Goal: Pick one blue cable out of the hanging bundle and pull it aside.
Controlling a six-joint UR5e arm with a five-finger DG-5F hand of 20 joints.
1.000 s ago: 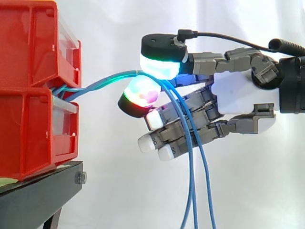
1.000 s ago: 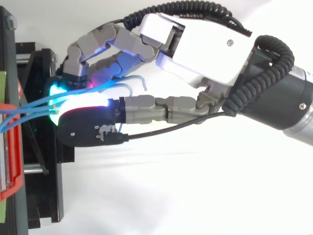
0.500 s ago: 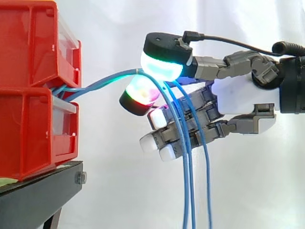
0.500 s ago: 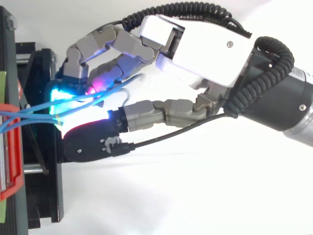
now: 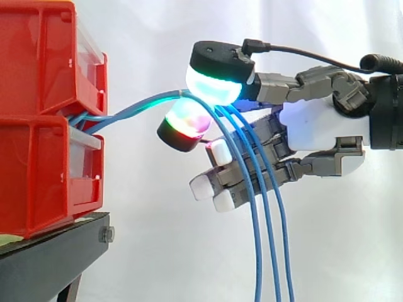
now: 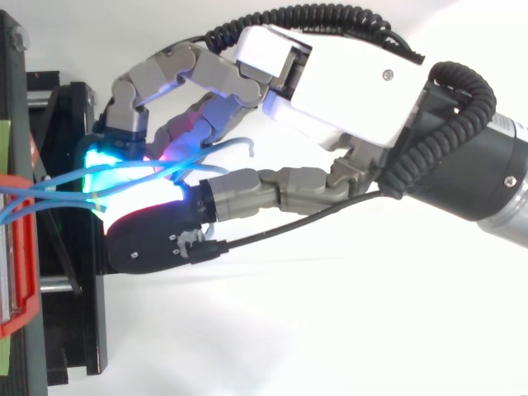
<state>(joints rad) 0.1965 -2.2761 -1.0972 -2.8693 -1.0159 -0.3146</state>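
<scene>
My hand point(image 5: 315, 126) pinches the blue cables point(image 5: 126, 112) just beside the red bins point(image 5: 44, 126).

My thumb pad point(image 5: 213, 87) sits over one glowing fingertip point(image 5: 184, 123), nipping the strands between them. The cables run from the gap between the bins to that pinch, then drape down in three loose lengths. They look light, limp and slick, so I judge a single one needs a firm pinch near the bend. I cannot tell how many I hold.

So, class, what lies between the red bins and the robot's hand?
In the side view, blue cables span that gap, running from the red bins to the hand, which pinches them.
</scene>
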